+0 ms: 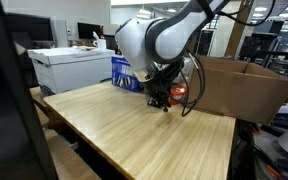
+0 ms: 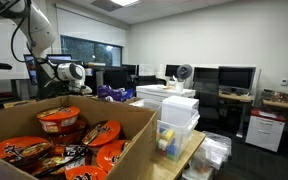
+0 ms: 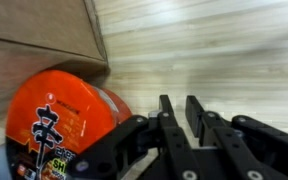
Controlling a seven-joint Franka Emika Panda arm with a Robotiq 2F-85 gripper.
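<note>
Orange noodle bowl stands on the wooden table right against the cardboard box, whose wall seems to stop it, and the gripper hangs just beside it, fingers together, holding nothing.

We count one cardboard box filling the lower left of an exterior view, with at least five noodle packs in it; the heap hides any more. One lone orange bowl shows lower left in the wrist view. We also count one blue bag, one wooden table, one desk fan and at least two monitors at right.
</note>
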